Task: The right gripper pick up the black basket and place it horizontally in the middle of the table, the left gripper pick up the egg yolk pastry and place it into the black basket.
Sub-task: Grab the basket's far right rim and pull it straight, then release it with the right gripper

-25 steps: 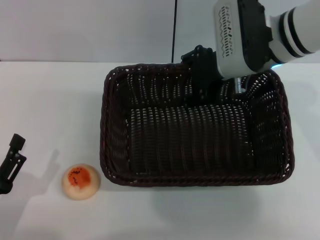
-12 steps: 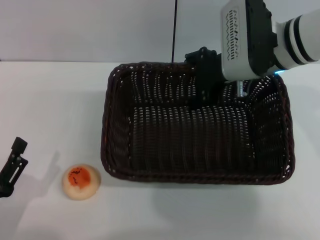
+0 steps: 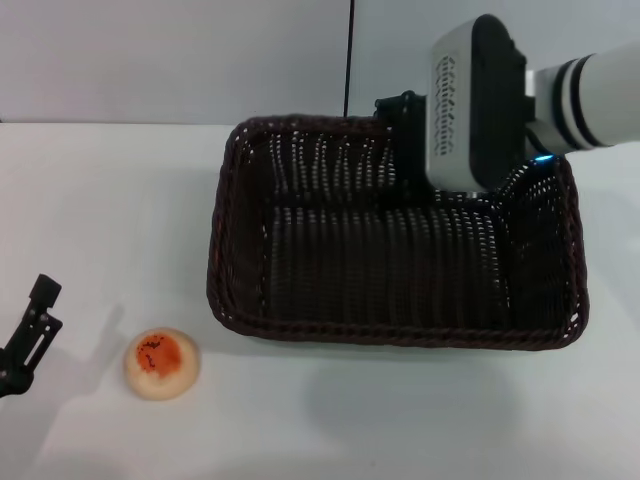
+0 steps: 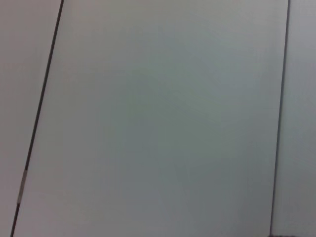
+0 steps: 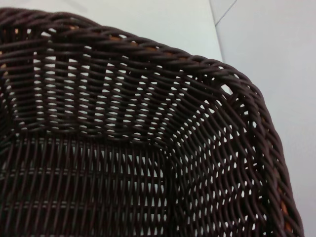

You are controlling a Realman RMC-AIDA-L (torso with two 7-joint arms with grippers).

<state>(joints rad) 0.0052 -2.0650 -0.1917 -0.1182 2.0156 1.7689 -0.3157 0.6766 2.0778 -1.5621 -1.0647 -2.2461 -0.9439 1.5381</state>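
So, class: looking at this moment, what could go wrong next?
The right gripper is at the black basket's far rim; held by one edge, the basket may tilt or slip.

The egg yolk pastry lies close off the basket's near-left corner; a shifting basket could knock it.

The left gripper waits beside the pastry.

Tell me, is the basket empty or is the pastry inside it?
Empty. The basket shows only bare weave inside; the pastry sits on the table outside it, near the left gripper.
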